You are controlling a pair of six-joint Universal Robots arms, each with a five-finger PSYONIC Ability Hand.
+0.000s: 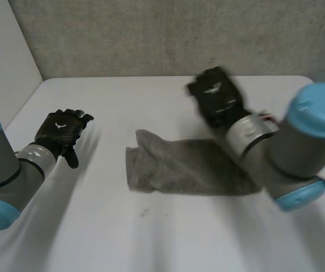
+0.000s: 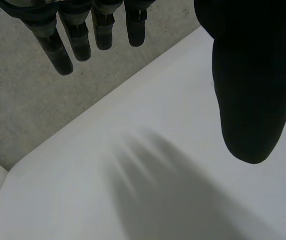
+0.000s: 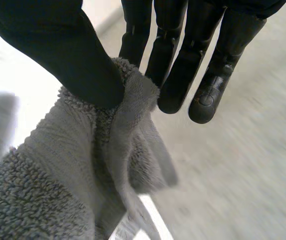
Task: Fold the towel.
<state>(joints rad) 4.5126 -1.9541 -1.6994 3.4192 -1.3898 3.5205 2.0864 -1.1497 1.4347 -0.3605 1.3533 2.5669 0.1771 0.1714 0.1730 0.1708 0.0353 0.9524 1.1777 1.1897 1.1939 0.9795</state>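
Observation:
A grey towel [image 1: 173, 167] lies bunched in the middle of the white table [image 1: 151, 238], its left end folded up in a rumpled heap. My right hand [image 1: 216, 96] is raised above the towel's right part, back toward the camera. In the right wrist view the thumb [image 3: 73, 60] pinches an edge of the towel [image 3: 83, 165] against the fingers [image 3: 175, 65], and the cloth hangs down from the grip. My left hand [image 1: 63, 129] hovers over the table's left side, well clear of the towel, fingers [image 2: 68, 45] straight and thumb [image 2: 252, 85] spread, holding nothing.
A grey concrete wall [image 1: 168, 34] runs along the table's far edge. A white side panel [image 1: 3, 62] stands at the far left. My right arm [image 1: 298, 147] reaches over the table's right side.

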